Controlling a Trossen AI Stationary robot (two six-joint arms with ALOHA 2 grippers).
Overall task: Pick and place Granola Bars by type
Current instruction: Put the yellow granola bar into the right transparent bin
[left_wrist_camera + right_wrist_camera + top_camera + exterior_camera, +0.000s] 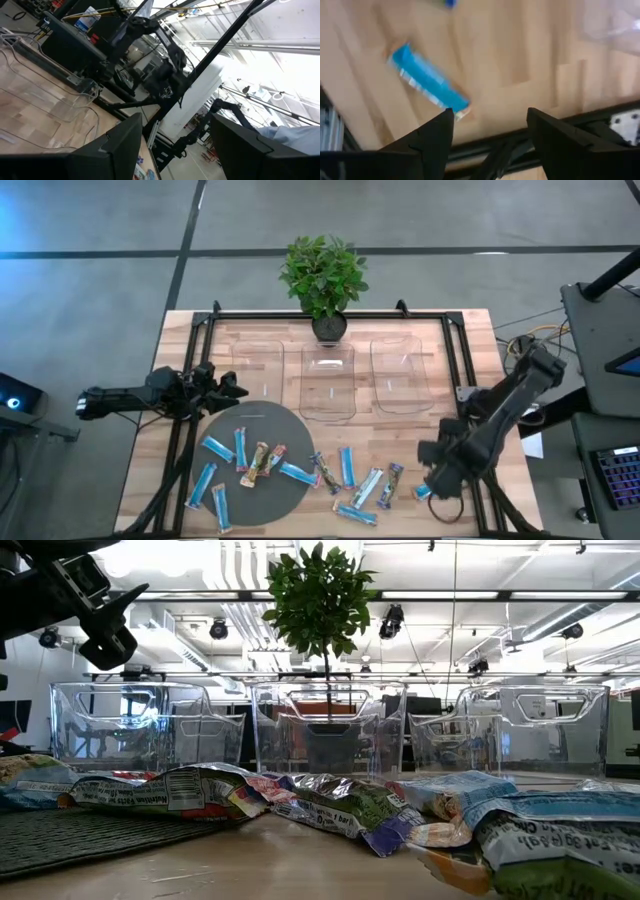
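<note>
Crinkled wrappers fill the low view's foreground: the Granola Bars (300, 473) lie scattered on the bench (455, 350), all nearer me than the potted plant (323, 275). Several rest on the round grey mat (262, 420), the others spill off its right side.

On the plant's left, my left jaws (232, 390) hang well above the mat's far edge, parted and empty. Three clear trays (329, 380) stand in a row directly in front of the plant, and all look empty.

Farthest right of the plant, my right jaws (432, 475) hover, spread wide and empty, over one blue bar (427, 82). I judge these bars light, flat and slippery, their foil easily crushed, so I would pinch across the narrow middle.
</note>
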